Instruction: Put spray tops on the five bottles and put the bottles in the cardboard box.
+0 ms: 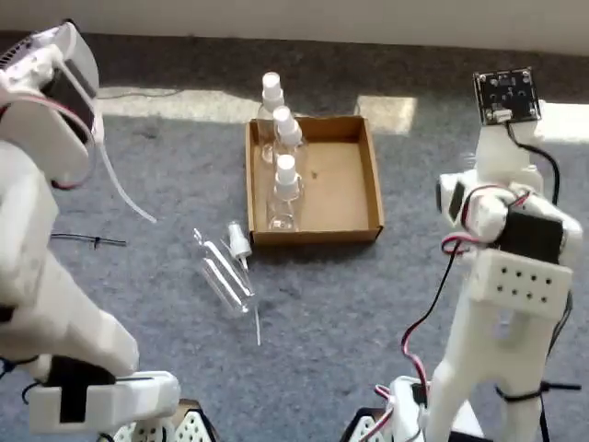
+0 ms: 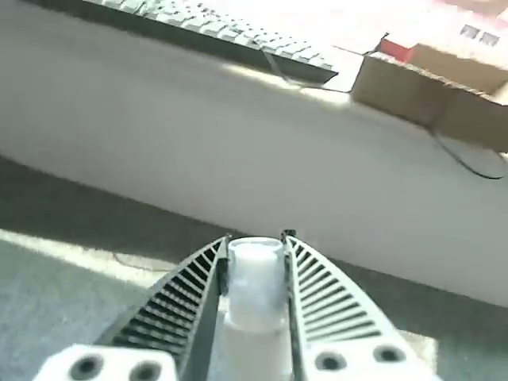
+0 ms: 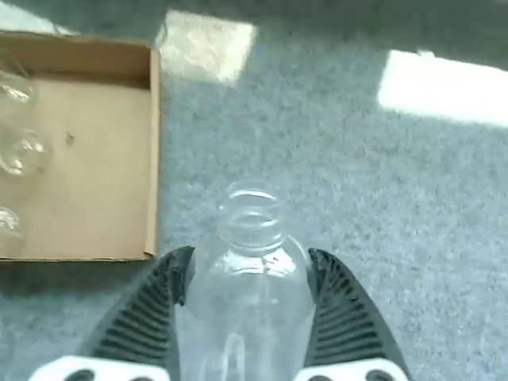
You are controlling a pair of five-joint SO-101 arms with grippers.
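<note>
The left wrist view gives the detail that the high view lacks: the left gripper is clenched on a white spray top, raised off the counter, with a keyboard on a ledge behind. From above, a thin dip tube hangs beside the raised left arm.

Near the middle of the grey counter a clear bottle lies on its side. A loose spray top lies just beside it, close to the near wall of the cardboard box. Inside the box, three capped bottles stand upright in a row along the wall nearer the left arm.

The right wrist view shows the right gripper grasping an open-necked bottle by its shoulders. This bottle has no top and is near the box.
</note>
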